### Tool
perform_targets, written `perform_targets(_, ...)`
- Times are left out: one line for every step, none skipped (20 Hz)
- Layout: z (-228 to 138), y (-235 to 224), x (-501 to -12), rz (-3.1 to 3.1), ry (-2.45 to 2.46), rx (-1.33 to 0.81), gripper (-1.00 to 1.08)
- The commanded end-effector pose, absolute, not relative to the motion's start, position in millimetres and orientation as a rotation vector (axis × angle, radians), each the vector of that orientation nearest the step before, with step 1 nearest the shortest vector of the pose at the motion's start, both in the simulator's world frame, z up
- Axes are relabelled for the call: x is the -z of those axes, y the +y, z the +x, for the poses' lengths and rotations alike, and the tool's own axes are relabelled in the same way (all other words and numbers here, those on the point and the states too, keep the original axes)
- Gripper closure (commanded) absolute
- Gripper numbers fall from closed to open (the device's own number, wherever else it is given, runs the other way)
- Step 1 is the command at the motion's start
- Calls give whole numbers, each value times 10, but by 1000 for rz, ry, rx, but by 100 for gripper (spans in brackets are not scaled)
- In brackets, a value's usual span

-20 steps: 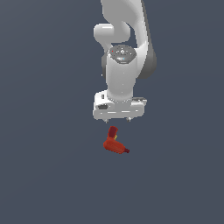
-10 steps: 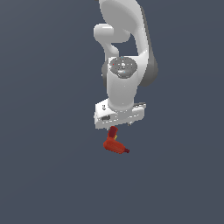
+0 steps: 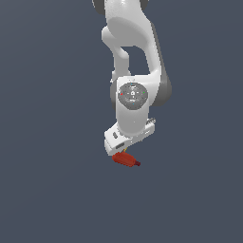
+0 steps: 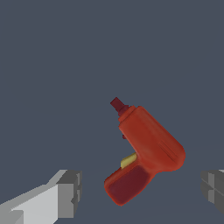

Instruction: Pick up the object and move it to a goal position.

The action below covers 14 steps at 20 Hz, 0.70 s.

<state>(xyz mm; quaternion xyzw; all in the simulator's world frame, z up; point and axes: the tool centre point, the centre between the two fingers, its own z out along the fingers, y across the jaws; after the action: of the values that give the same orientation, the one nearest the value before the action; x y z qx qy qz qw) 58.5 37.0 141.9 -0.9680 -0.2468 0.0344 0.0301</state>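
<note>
The object (image 3: pixel 126 160) is a small dark-red drill-shaped item lying on the plain dark grey ground. My gripper (image 3: pixel 123 151) hangs right above it, its white hand tilted. In the wrist view the object (image 4: pixel 148 148) shows a dark nose tip, a small yellow mark and a stubby handle. It lies in the wide gap of my gripper (image 4: pixel 140 189). One grey finger (image 4: pixel 68 192) and the other finger (image 4: pixel 214 187) stand well clear of it on either side. The gripper is open and holds nothing.
Plain dark grey ground (image 3: pixel 52 190) lies all around the object. No other items or edges show in either view.
The hand has come down toward the object and turned at the wrist. The object has not moved.
</note>
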Motion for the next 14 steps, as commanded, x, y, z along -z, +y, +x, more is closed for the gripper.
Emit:
perform_targets(634,382,-1336,-2941,-853,-124,-100)
perform_targets(652,387,-1303,-2924,-888,-130,-100)
perform_targets(669,391,-1270,-2905,-922,-136,-100)
perform_targets(686,394,-1237,-2886,-956,-142,-100)
perform_targets(703,398,-1203,-2867,-989,-147,-100)
perform_targets(719,401,-1170,-2847,-1022,-152,-100)
perform_targets(734,403,-1136,-2826,-1054,-156,-100)
perform_targets(749,405,-1103,-2805,-1086,-160,-100)
perform_targets(763,407,-1069,-2784,-1117,-164,-100)
perform_targets(777,408,-1035,-2762,-1148,-167,-100)
perform_targets(790,409,-1002,-2740,-1178,-170,-100)
perform_targets(802,409,-968,-2717,-1207,-173,-100)
perform_targets(815,409,-934,-2694,-1236,-175,-100)
perform_targets(826,409,-900,-2671,-1265,-176,-100)
